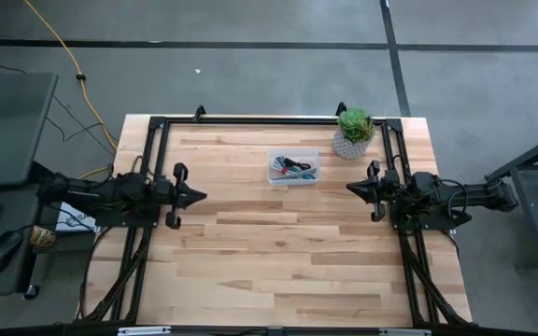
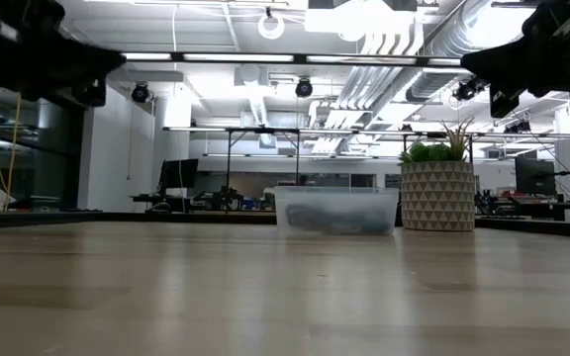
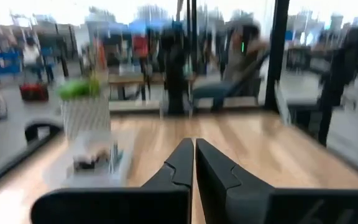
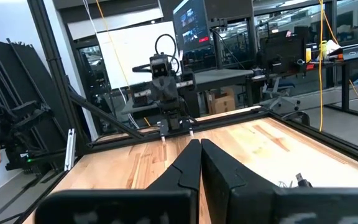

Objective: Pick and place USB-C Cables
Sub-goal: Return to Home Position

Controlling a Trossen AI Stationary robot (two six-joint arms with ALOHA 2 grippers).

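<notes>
Your left tool [image 1: 201,196] hangs over the left side of the bench [image 1: 278,271], pointing in toward the middle. In its wrist view the two fingers [image 3: 178,165] lie pressed together with nothing between them. Your right tool [image 1: 351,188] mirrors it over the right side and points back at the left arm. Its fingers [image 4: 188,163] are likewise closed tight and empty. Both tools sit raised off the wood; the low view shows them only as dark shapes in the upper corners.

The cables [image 1: 294,167] lie inside the clear bin [image 1: 274,175], which stands on the back half of the bench. It is roughly midway between the two tools and a little behind the line joining them. From above you see a tangle of black, whitish and blue-grey with a touch of red; the separate bundles cannot be told apart. In the low view they are a dark mass behind the bin's wall.

A plant [image 1: 354,129] in a patterned white pot stands near the bin on its right, not touching it. A yellow cord [image 1: 63,51] runs over the floor beyond the bench's back left corner.
</notes>
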